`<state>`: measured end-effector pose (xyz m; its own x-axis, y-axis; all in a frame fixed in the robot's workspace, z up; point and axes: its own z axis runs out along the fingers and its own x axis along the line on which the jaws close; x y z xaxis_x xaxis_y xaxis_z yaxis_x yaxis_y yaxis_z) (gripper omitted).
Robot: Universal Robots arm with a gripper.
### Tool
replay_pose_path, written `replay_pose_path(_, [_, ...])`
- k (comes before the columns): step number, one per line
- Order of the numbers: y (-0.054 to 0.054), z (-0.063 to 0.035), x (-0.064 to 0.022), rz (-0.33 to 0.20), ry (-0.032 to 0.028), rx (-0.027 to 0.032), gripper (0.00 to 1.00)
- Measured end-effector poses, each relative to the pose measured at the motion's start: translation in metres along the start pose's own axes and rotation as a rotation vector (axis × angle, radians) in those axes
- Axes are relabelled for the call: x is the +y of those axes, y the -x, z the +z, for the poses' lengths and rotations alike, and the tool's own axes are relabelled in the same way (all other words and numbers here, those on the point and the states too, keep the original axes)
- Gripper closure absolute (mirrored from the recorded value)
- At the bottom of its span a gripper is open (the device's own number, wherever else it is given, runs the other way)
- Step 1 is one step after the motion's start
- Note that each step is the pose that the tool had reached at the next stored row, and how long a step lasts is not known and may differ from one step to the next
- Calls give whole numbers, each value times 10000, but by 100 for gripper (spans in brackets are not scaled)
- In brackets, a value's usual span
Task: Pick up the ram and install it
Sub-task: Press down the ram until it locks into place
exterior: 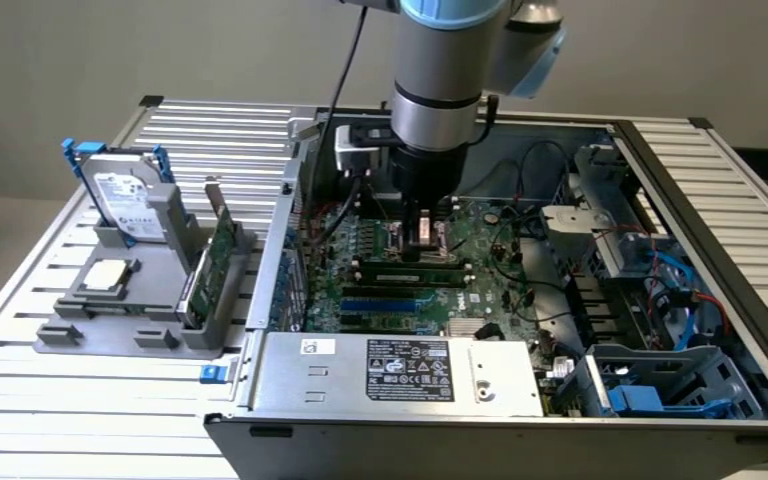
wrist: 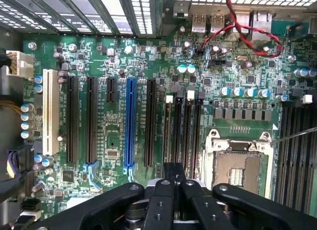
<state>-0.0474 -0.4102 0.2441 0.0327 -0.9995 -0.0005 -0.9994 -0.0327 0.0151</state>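
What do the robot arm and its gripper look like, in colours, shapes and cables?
The arm is a thick silver-grey cylinder with a light blue joint cap on top and a black ring around it. A black cable runs down beside it. Below sits a black wrist section. The gripper is black, with jointed linkage bars held by round bolts.

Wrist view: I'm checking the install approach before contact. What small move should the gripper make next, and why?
Probably ease the gripper straight down, slowly. It hangs over the motherboard, in line with the narrow black slots beside the CPU socket, so no sideways shift seems needed. It is not holding the ram.
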Motion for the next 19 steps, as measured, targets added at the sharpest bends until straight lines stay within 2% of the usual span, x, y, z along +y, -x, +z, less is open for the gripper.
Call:
replay_pose_path(7, [-33, -77, -122, -1, 0, -11, 89])
replay_pose_path(19, [-38, -83, -126, 0, 0, -24, 89])
